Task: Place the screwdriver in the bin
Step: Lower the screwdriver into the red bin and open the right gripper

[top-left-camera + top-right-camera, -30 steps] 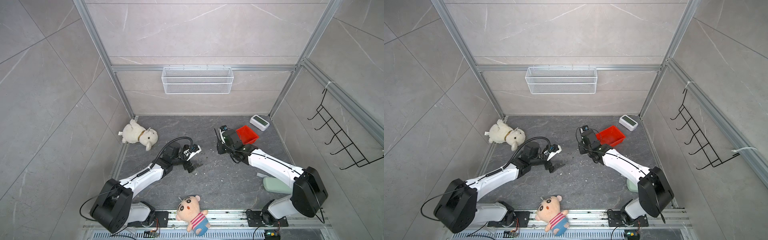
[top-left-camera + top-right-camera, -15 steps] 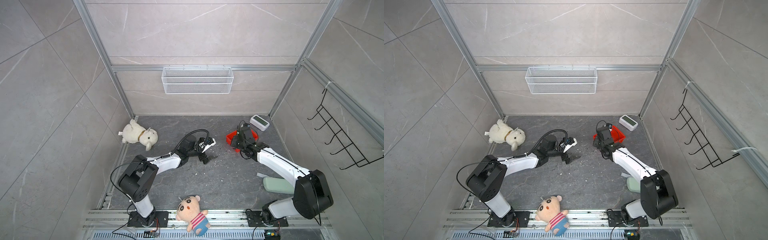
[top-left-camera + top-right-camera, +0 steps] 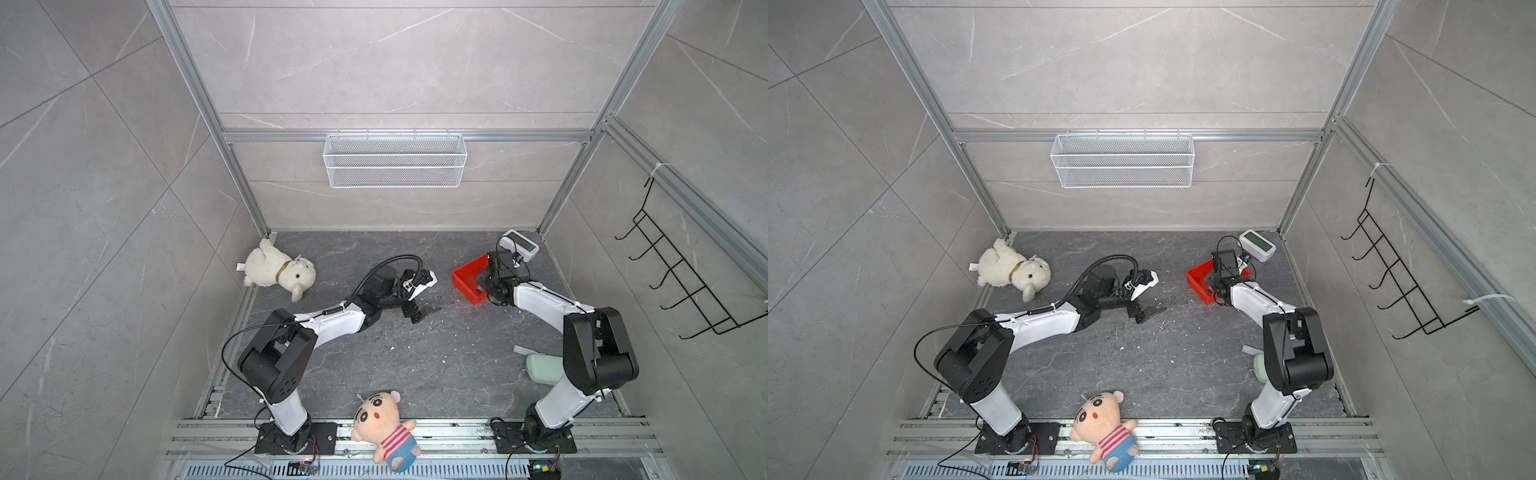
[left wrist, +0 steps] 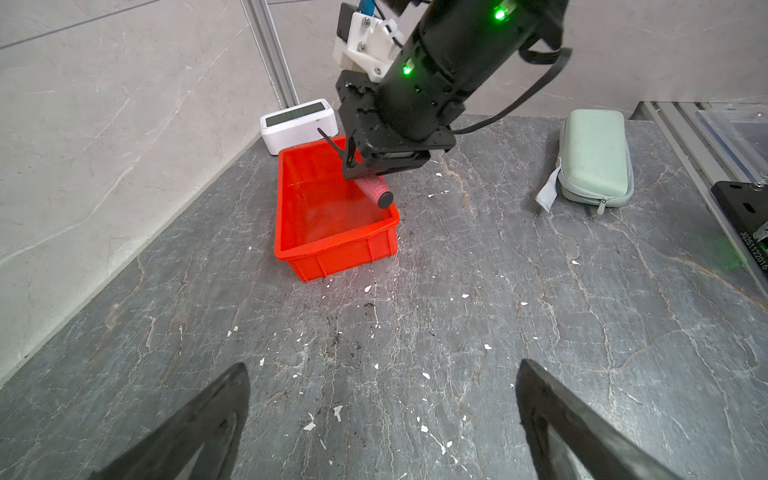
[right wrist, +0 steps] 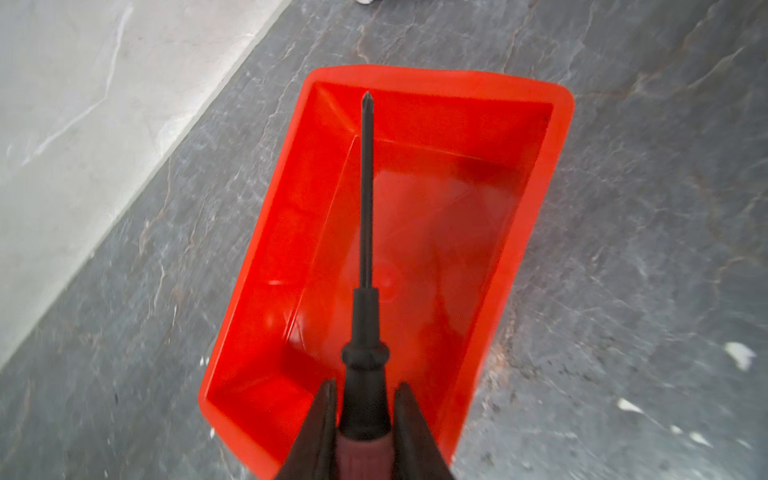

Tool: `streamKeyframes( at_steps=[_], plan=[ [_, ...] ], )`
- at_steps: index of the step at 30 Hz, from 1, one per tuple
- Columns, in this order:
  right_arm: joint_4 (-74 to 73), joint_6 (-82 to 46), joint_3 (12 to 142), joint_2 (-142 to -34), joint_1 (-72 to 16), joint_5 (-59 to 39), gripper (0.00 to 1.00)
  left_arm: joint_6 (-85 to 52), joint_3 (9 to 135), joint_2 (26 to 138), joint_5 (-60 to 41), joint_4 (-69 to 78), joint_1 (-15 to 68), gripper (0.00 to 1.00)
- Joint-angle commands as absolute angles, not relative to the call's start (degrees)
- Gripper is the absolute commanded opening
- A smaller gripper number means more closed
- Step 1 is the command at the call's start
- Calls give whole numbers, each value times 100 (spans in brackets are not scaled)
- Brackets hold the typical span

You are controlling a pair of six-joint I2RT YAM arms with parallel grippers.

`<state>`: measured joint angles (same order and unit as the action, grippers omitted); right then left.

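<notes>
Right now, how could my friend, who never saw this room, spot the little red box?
Go to the far right corner of the dark stone floor, where the white clock sits. Just beside it is the bin: the only bright red, open tray there.

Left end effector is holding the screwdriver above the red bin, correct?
No, the right end effector grips the screwdriver above the red bin, as the right wrist view shows; the left end effector is open and empty.
</notes>
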<state>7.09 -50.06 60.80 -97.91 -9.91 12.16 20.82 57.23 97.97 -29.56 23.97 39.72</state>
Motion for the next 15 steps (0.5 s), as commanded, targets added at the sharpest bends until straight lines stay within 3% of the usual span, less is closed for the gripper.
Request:
streamKeyframes(
  at_steps=[1, 15],
  plan=[
    [524, -5487, 6338, -10079, -873, 1134, 0, 2017, 5876, 9862, -2949, 2452, 4029, 100],
    [716, -5731, 6961, -10872, -826, 1073, 0, 2055, 5869, 9889, -2877, 2460, 4093, 100]
  ],
)
